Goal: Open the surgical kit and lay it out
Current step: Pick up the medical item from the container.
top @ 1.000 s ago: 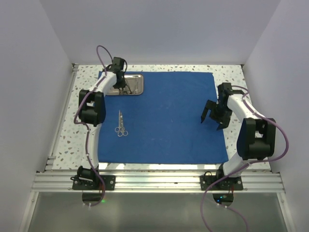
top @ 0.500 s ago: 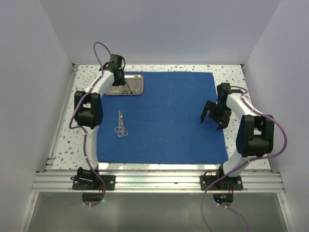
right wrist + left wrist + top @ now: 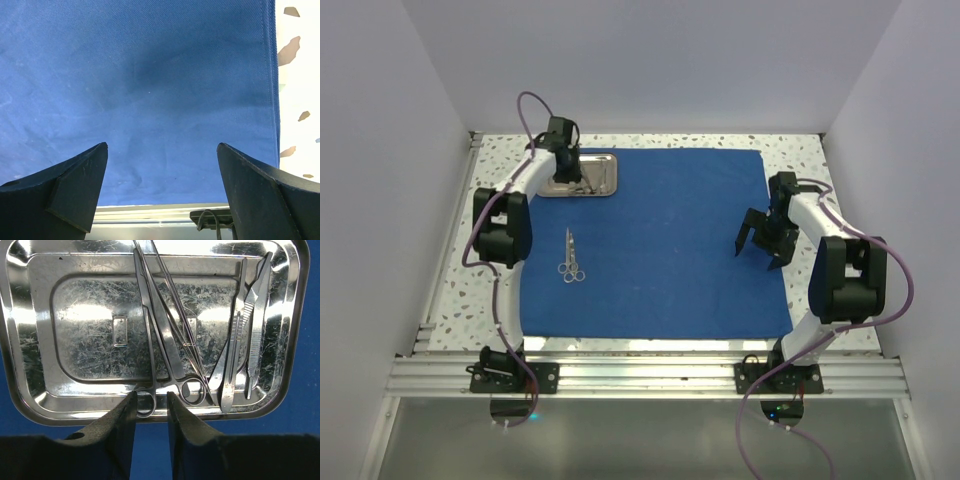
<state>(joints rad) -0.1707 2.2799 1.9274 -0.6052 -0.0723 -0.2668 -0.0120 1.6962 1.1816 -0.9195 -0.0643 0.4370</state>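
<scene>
The royal-blue cloth wrap (image 3: 670,250) lies spread out as a large flat sheet. The steel tray (image 3: 605,160) sits on its far left corner. In the left wrist view the tray (image 3: 15,340) holds ring-handled forceps (image 3: 167,340) and tweezers (image 3: 257,320). My left gripper (image 3: 570,172) hangs over the tray's edge. Its fingers (image 3: 122,415) stand a narrow gap apart, with one forceps ring (image 3: 146,405) between the tips (image 3: 151,402), not pinched. A pair of scissors (image 3: 570,258) lies on the cloth's left side. My right gripper (image 3: 760,245) is wide open and empty over the cloth (image 3: 150,75).
The speckled tabletop (image 3: 460,270) shows round the cloth, with a metal rail (image 3: 640,375) along the near edge. White walls close in the left, right and back. The cloth's right hem and bare table (image 3: 295,100) show in the right wrist view.
My left arm has shifted a little to the left, and its gripper has settled at the tray. The right arm has barely moved. The scissors and cloth lie as before.
</scene>
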